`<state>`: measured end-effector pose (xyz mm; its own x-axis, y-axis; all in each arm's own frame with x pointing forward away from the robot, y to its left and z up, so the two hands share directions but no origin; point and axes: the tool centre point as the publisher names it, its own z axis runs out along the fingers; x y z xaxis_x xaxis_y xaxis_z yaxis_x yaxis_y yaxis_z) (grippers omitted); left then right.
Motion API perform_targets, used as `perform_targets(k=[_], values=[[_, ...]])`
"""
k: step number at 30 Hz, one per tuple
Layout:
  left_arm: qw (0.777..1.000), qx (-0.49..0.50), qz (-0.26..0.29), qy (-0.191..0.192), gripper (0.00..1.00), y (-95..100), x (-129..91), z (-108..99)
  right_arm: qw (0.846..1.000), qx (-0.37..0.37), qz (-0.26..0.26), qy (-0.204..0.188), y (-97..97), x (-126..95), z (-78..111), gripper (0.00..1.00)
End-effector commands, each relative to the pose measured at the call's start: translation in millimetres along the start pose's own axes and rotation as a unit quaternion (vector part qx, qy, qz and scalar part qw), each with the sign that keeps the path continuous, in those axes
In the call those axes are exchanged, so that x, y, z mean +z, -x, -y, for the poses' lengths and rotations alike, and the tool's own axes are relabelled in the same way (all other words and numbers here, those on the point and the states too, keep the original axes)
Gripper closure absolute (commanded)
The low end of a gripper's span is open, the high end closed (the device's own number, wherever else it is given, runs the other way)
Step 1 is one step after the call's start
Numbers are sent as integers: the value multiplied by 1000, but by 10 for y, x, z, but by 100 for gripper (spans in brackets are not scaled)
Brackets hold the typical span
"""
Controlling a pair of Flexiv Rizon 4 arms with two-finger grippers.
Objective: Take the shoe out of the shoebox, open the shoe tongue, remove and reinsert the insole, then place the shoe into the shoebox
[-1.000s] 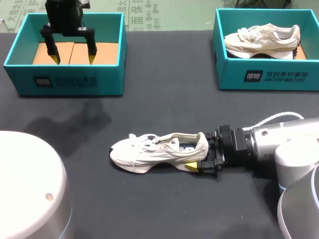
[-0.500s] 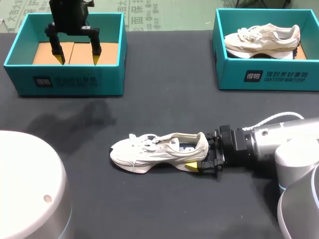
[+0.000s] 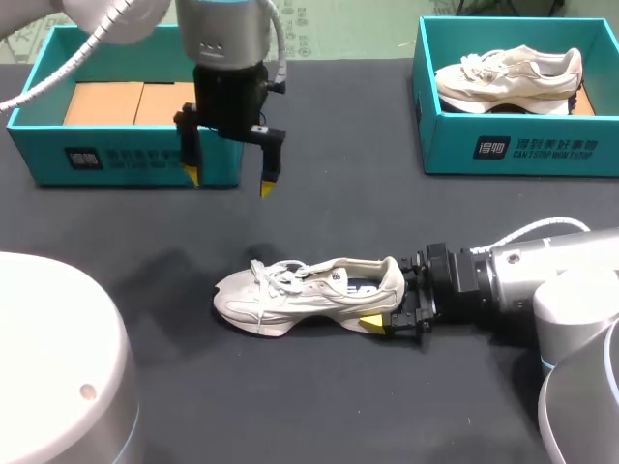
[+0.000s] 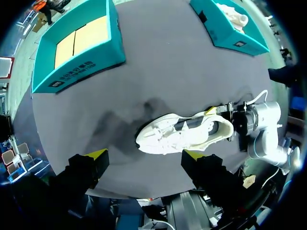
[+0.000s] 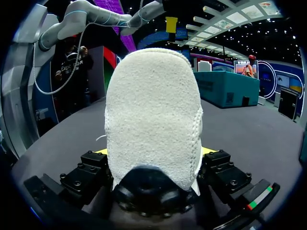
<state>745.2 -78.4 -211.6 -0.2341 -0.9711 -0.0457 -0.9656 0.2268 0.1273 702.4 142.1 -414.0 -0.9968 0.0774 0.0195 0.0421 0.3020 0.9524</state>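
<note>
A white sneaker (image 3: 309,295) sits upright on the dark table (image 3: 319,213), toe pointing left. My right gripper (image 3: 392,298) is shut on its heel, one yellow tip showing beside the sole. In the right wrist view the heel (image 5: 153,120) fills the space between the fingers (image 5: 98,167). My left gripper (image 3: 229,180) hangs open and empty above the table, just in front of the empty teal shoebox (image 3: 126,159). From the left wrist view the sneaker (image 4: 182,134) lies below and ahead of the open left gripper (image 4: 145,154), apart from it.
A second teal shoebox (image 3: 522,145) at the back right holds a beige shoe (image 3: 508,77). The empty box (image 4: 76,72) has a brown cardboard floor. My left arm's white base (image 3: 58,367) fills the near left corner.
My left arm has come away from above the empty shoebox, moving right and toward the sneaker. The right gripper and the sneaker have stayed put.
</note>
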Motion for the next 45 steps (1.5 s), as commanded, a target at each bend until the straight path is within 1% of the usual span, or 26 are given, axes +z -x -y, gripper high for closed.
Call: perform_targets(k=[1,3,4,6,7,22,24,31,35,39,40,45], values=[[1000,2,11,1,0,-241,105,-85,1000,1,0,-2,-17,18,10,100],[1000,1,12,7,0,-342,141,-132,1000,1,0,-2,-17,18,10,100],[1000,-4,8,17,0,-397,158,-157,1000,1,0,-2,-17,18,10,100],[1000,-19,12,20,0,-514,192,-208,1000,1,0,-2,-17,18,10,100],[999,-17,7,32,0,-565,196,-226,1000,1,0,-2,-17,18,10,100],[999,-17,7,32,0,-565,196,-226,1000,1,0,-2,-17,18,10,100],[999,-29,16,35,0,-648,279,-233,1000,1,0,-2,-17,18,10,100],[998,-1,38,44,0,-1038,453,-286,1000,1,0,-2,-17,18,10,100],[997,-1,55,49,0,-1200,576,-251,1000,1,0,-2,-17,18,10,100],[996,-4,71,56,0,-1307,699,-228,1000,1,0,-2,-17,18,10,100],[996,-12,78,51,0,-1332,730,-217,1000,1,0,-2,-17,18,10,100],[994,-25,85,59,0,-1415,852,-195,1000,1,0,-2,-17,18,10,100]])
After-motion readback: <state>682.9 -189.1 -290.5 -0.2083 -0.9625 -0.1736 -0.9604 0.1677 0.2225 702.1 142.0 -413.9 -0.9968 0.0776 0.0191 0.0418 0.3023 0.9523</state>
